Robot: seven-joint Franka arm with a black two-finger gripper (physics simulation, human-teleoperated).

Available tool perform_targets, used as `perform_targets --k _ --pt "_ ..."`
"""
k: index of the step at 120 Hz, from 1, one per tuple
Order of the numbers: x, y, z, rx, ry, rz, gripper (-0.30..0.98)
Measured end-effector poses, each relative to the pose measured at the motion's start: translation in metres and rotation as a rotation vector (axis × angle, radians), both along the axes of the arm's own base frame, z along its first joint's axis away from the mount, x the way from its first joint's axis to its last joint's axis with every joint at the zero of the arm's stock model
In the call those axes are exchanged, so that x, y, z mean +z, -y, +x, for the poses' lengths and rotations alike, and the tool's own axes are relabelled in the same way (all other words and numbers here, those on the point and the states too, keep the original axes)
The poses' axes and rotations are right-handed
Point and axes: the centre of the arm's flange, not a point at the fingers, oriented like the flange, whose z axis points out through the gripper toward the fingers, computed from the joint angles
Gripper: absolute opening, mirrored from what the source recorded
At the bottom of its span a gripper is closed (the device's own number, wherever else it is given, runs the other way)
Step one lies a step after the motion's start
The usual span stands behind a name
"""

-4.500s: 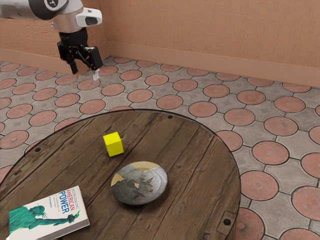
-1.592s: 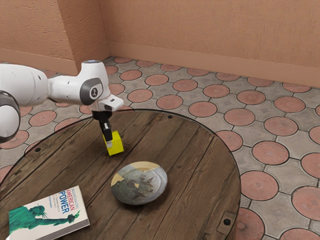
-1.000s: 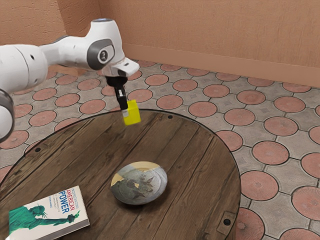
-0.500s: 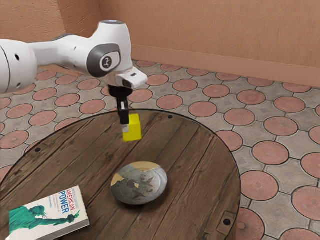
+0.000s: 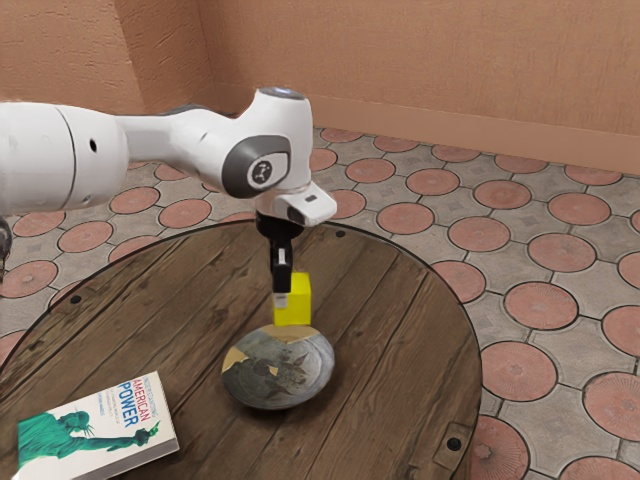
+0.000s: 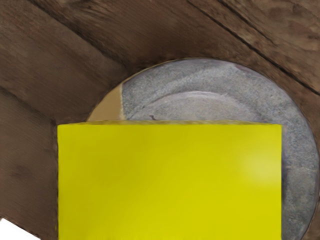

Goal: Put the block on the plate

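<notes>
Round plank surface [image 5: 180, 320] across the lower frame, red-disc floor tiles [image 5: 515, 370] at right, terracotta wall [image 5: 420, 60] above.
Mid-frame, the pincer [image 5: 287, 299] grips the bright-yellow, straight-edged block [image 5: 297, 302], raised by the mottled grey-and-tan plate's [image 5: 275, 375] upper rim.

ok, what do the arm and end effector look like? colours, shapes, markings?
Arm: glossy white, rounded shells with a thin seam and small dark dot on the thick link. Dark grey ring around a pale oval face with a round dark emblem near the wrist. White boxy housing below it, with a small dark patch. End effector: black, slim visible finger, pale grey tip.
</notes>
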Motion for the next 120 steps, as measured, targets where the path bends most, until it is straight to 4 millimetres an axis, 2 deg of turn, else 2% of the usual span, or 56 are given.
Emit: perform_targets --k 18,34,42,52,69,96,120 --pt "-0.028 0.010 0.004 -0.006 -0.028 0.007 0.31" --pt "-0.013 0.022 -0.008 -0.023 -0.009 -0.002 0.32" --pt "-0.016 0.019 -0.022 -0.022 -0.023 -0.001 0.32" --pt "-0.034 0.009 -0.033 -0.006 -0.045 0.006 0.32" --pt "-0.061 0.005 -0.044 0.005 -0.059 -0.002 0.32" --pt "-0.092 0.003 -0.044 0.024 -0.046 -0.017 0.33" --pt "-0.098 -0.003 -0.039 0.059 -0.034 -0.044 0.50"
